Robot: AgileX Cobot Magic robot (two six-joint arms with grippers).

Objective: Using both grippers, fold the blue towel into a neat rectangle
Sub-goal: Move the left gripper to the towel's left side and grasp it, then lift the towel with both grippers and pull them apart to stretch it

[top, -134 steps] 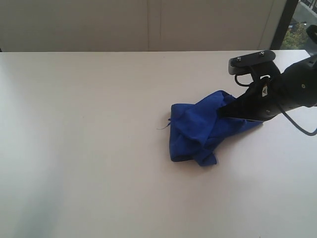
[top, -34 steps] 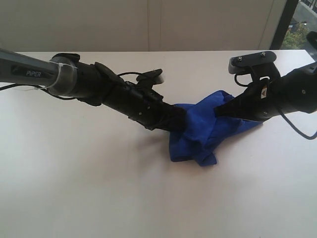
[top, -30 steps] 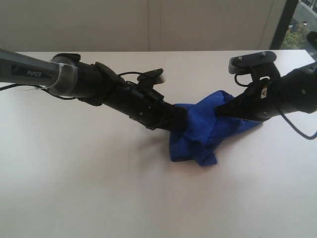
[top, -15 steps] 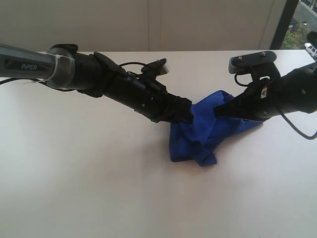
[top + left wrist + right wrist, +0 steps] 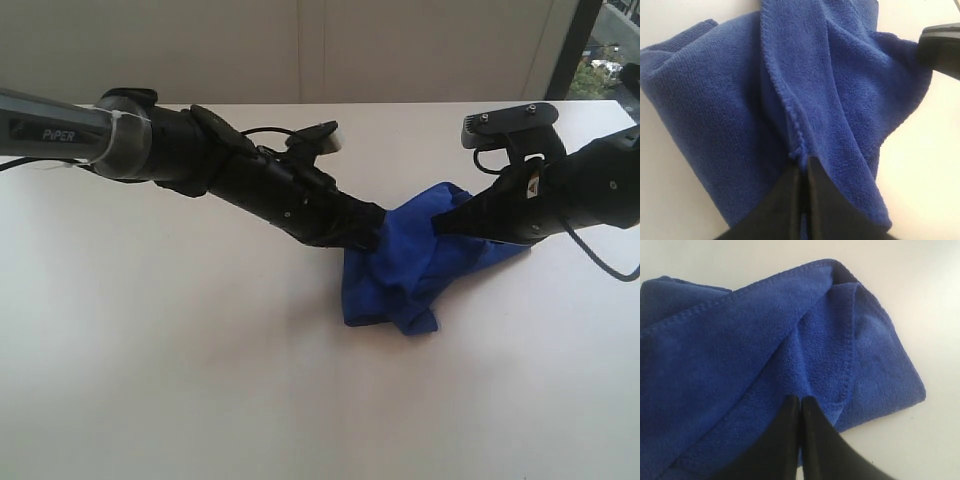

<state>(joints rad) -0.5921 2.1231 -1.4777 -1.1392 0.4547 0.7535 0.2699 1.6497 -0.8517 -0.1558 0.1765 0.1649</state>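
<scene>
The blue towel (image 5: 405, 275) is lying bunched; I'm pinching its hems, left gripper (image 5: 378, 236) and right gripper (image 5: 438, 228) both clamped tight; parting them slowly should flatten it.

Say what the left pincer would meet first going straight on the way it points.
The blue towel: the left pincer is shut on its stitched edge, with more cloth directly ahead; further depth is unclear.

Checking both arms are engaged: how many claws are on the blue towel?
2. The left claw pinches the blue towel at a hem on its left side; the right claw grips its upper right.
</scene>
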